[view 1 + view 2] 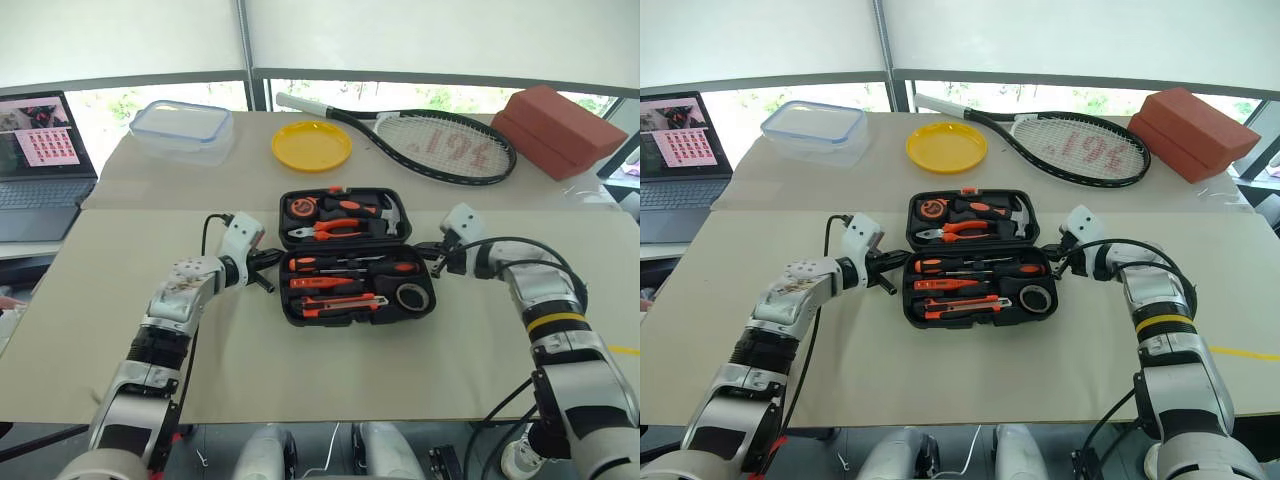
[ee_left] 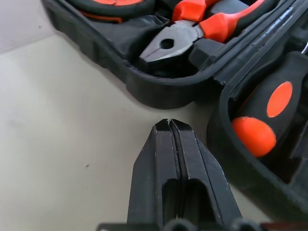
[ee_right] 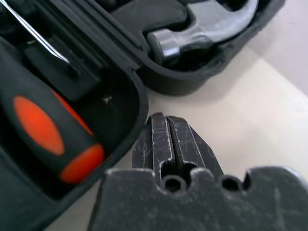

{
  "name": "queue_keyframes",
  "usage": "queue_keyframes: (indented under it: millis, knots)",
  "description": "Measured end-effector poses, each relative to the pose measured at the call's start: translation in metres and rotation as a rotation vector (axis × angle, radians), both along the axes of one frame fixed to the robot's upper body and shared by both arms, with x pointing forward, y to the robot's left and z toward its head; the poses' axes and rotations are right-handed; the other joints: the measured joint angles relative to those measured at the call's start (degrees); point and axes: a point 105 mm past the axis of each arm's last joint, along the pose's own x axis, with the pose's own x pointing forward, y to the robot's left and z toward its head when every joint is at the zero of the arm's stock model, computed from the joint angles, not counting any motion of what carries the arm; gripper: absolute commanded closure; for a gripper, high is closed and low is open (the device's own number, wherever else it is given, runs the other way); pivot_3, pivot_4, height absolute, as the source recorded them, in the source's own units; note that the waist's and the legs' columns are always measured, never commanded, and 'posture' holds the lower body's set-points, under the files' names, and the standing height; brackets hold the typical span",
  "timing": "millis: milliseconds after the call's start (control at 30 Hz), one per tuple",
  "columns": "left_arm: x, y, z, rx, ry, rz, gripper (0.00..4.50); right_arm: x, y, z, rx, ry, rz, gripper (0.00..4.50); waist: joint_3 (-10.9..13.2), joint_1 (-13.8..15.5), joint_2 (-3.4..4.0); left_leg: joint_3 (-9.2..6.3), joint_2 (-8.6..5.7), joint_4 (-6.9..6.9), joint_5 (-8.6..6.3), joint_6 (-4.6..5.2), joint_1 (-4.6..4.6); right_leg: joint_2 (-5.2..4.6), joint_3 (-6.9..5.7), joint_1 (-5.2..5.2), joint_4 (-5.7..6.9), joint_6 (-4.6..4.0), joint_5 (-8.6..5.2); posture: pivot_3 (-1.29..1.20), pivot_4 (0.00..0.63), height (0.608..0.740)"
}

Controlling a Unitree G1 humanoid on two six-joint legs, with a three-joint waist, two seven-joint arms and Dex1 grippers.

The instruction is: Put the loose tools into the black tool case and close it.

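Beige tabletop (image 1: 330,380) runs under a bright window, and on it my black moulded-plastic tool case (image 1: 357,257) lies open near the middle. Its near half holds two orange-and-black-handled screwdrivers (image 1: 350,267), one orange-black utility knife (image 1: 340,303) and one small dark grey tape roll (image 1: 411,295); the far half holds one pair of orange-handled pliers (image 1: 330,230) and one hammer (image 1: 385,212). My left gripper (image 1: 266,285) sits clenched, empty, just beside the case's left edge; my right gripper (image 1: 437,264) is clenched, empty, at its right edge. Beyond lie one yellow plate (image 1: 312,146), one clear lidded box (image 1: 183,130), one racket (image 1: 420,140), two red bricks (image 1: 557,128), one laptop (image 1: 40,160).
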Motion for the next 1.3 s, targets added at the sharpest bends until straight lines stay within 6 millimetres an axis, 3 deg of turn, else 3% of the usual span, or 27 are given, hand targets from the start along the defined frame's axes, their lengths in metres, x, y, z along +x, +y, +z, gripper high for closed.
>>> queue_keyframes:
  millis: [267,600,800,933,1000,1067,1100,1167,1233,1300]
  knots:
    - [-0.006,-0.004,0.0,0.01,-0.019,-0.062,4.44,-0.016,0.002,-0.005,0.011,0.042,0.059,4.5,0.0,0.17,0.0,-0.07,0.11,-0.03,0.0,0.0,-0.01,-0.02,-0.01,-0.02,0.07,0.01,-0.01,0.0,0.15,0.74]
    - [-0.059,0.007,-0.012,-0.025,0.038,-0.132,4.44,-0.06,0.008,-0.017,0.041,0.106,0.094,4.5,0.0,0.26,0.0,-0.12,0.16,-0.02,-0.04,0.03,0.04,-0.07,0.05,-0.02,0.06,0.01,-0.01,0.0,0.15,0.74]
    - [-0.057,0.015,-0.014,0.019,-0.028,-0.031,4.44,-0.064,0.001,-0.02,0.051,0.088,0.037,4.5,0.0,0.71,0.0,-0.13,0.11,0.03,-0.07,0.1,0.19,-0.12,0.09,0.04,0.07,-0.09,0.06,0.0,0.15,0.74]
    - [-0.059,0.042,-0.005,0.027,0.019,0.028,3.37,-0.067,-0.002,-0.005,0.139,0.167,-0.014,3.35,0.03,0.39,-0.03,-0.11,0.18,0.07,-0.03,0.04,0.04,-0.1,0.15,-0.22,0.43,-0.12,0.06,0.0,0.15,0.74]
    - [-0.069,0.066,0.01,0.062,0.185,0.05,2.63,-0.063,-0.002,0.027,0.15,0.248,-0.065,2.66,0.1,-0.27,0.02,-0.13,0.2,0.1,-0.01,0.01,0.08,-0.08,0.23,-0.3,0.64,-0.21,0.01,0.0,0.15,0.74]
    - [-0.073,0.079,0.029,0.116,0.293,0.082,1.87,-0.061,0.001,0.059,0.09,0.301,-0.103,1.97,0.16,-0.2,0.02,-0.21,0.18,0.06,-0.11,0.22,0.11,-0.08,0.16,-0.32,0.6,-0.27,-0.02,0.0,0.15,0.74]
    - [-0.074,0.08,0.039,0.132,0.317,0.09,1.55,-0.06,0.008,0.075,0.117,0.315,-0.107,1.7,0.14,-0.01,0.0,-0.25,0.21,0.02,-0.17,0.32,0.34,-0.03,0.1,-0.13,0.58,-0.34,-0.08,0.0,0.15,0.74]
    - [-0.069,0.062,0.053,0.061,0.32,0.057,0.77,-0.059,0.023,0.087,0.177,0.356,-0.087,0.93,0.09,0.66,-0.07,-0.3,0.17,-0.07,-0.2,0.35,0.68,-0.05,-0.01,0.25,0.58,-0.36,-0.22,0.0,0.15,0.74]
    - [-0.059,0.041,0.056,-0.011,0.346,0.06,0.08,-0.058,0.035,0.076,0.159,0.446,-0.087,0.27,0.1,1.52,-0.12,-0.31,0.06,0.02,-0.18,0.33,0.59,-0.06,0.0,0.23,0.6,-0.36,-0.22,0.0,0.15,0.74]
    - [-0.046,0.037,0.057,-0.031,0.367,0.129,0.0,-0.054,0.04,0.063,0.094,0.504,-0.122,0.03,0.12,1.6,-0.15,-0.29,-0.08,0.14,0.02,0.0,0.25,-0.07,0.05,-0.02,0.65,-0.33,-0.18,0.0,0.15,0.74]
